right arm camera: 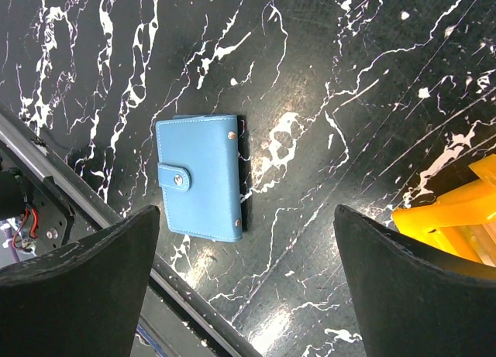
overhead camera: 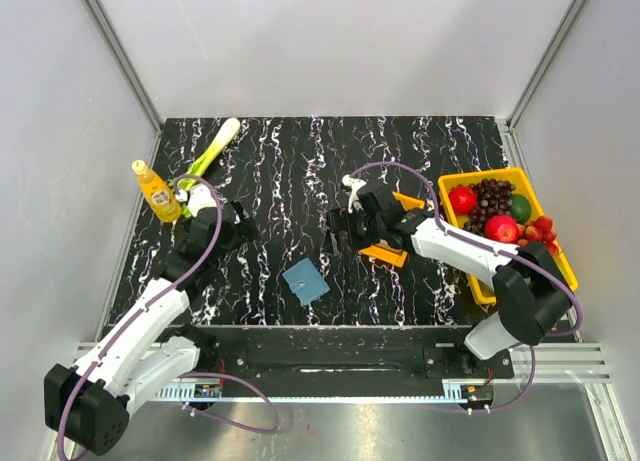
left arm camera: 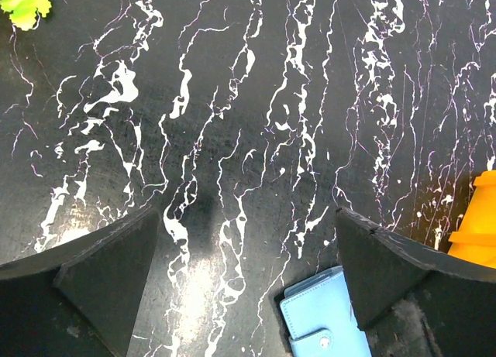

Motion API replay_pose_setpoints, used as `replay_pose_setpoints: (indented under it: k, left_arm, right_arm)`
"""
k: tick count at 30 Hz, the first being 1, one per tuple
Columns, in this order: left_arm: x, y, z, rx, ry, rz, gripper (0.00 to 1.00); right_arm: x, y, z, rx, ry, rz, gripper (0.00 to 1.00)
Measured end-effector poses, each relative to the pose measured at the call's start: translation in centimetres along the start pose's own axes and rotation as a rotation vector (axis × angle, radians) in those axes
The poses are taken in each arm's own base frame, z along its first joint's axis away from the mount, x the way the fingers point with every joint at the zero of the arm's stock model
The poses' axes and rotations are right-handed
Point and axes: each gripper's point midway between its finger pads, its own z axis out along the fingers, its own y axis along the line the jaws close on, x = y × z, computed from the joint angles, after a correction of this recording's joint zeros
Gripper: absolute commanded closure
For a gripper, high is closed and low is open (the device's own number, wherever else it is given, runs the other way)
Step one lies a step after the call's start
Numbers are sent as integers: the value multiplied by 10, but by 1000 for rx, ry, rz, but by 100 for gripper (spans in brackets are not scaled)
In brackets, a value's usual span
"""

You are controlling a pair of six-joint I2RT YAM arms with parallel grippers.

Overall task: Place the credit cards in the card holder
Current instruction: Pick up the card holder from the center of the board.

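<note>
The card holder (overhead camera: pixel 306 280) is a blue snap-closed wallet lying flat near the table's front edge, between the two arms. My left gripper (overhead camera: pixel 237 222) hovers open to its far left; in the left wrist view the card holder (left arm camera: pixel 325 326) shows low by the right finger, and the open left gripper (left arm camera: pixel 248 214) holds nothing. My right gripper (overhead camera: pixel 346 230) hangs open to the card holder's far right, beside the small orange tray (overhead camera: pixel 404 253). In the right wrist view the card holder (right arm camera: pixel 200 177) lies ahead of the empty, open right gripper (right arm camera: pixel 246 211). The credit cards are not visible in any view.
A yellow bin (overhead camera: pixel 478 284) of fruit stands at the right. An orange juice bottle (overhead camera: pixel 157 191) and a green leek (overhead camera: pixel 212 148) lie at the far left. The orange tray (right arm camera: pixel 453 217) sits by my right finger. The table's metal front rail (right arm camera: pixel 116 233) runs close in front of the card holder.
</note>
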Motion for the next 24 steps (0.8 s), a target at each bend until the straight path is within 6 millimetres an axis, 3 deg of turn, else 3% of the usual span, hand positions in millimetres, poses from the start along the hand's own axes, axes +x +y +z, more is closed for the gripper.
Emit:
replay_pose_setpoints:
  k: [4,7,10,13,16,19,24]
  left_arm:
    - [3,-3,0,18,12,-16,1]
    - [17,-8,1,64,55,-5,1]
    - [46,-13,1,104,127,-24,1]
    - [93,-21,-7,148,230,-23,1]
    - [131,-18,-15,150,319,-29,2]
    - [158,-15,-22,148,379,-40,16]
    - [185,-27,-25,164,449,-19,30]
  right_arm:
    - [4,-1,4,4,15,1,4]
    - [11,-3,10,0,44,7,7]
    - [24,-5,19,-2,93,15,9]
    - [40,-7,28,3,146,20,14]
    - [52,-7,34,7,183,22,19]
    - [56,-4,35,11,196,24,23]
    - [66,4,38,11,216,14,27]
